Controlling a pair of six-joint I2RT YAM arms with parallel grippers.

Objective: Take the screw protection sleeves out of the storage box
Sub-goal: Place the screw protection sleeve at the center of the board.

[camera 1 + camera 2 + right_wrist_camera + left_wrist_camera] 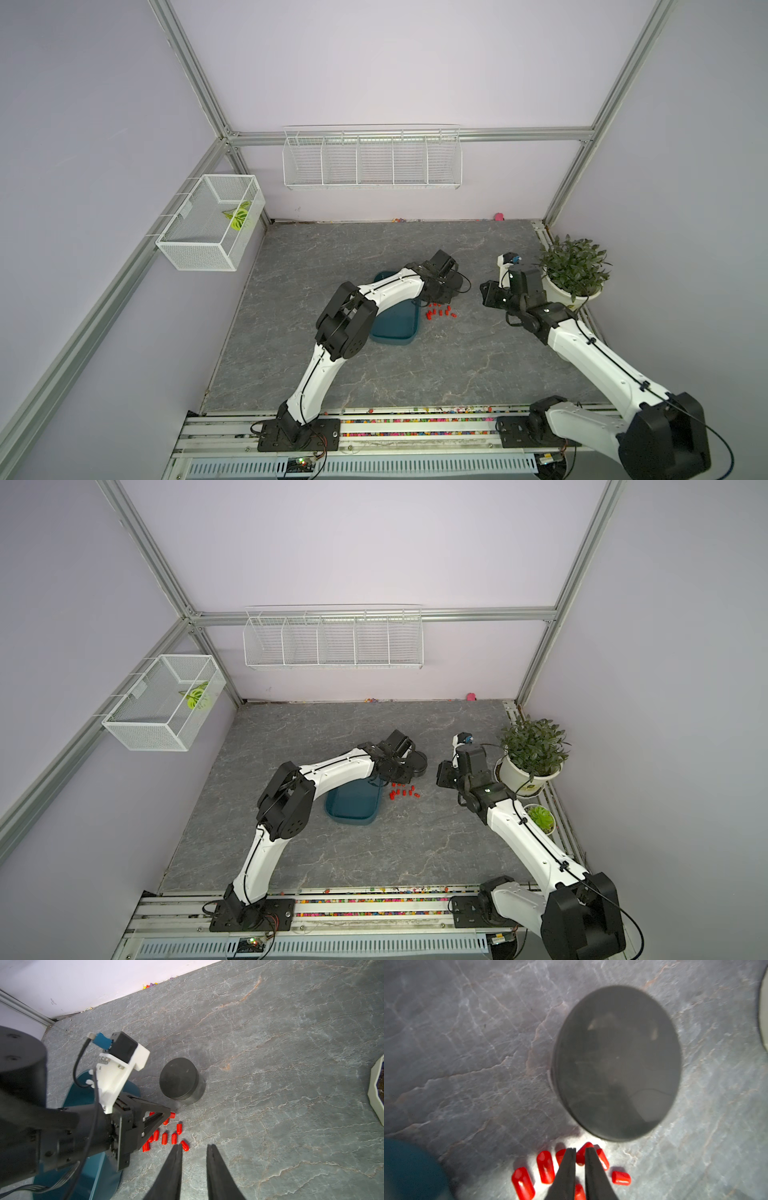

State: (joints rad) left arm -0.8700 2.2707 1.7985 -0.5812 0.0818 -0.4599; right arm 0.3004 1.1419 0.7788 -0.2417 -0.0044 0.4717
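Several red screw protection sleeves lie in a cluster on the grey table, just right of the teal storage box. No sleeve shows on the visible part of the box's floor; my left arm covers its far end. My left gripper hangs low over the cluster, jaws almost together, with one sleeve in the narrow gap at its tips. My right gripper hovers right of the cluster, open, with nothing between its fingers.
A black round canister stands just beyond the sleeves. A potted plant and a small succulent line the right edge. White wire baskets hang on the walls. Coloured beads fill the front rail.
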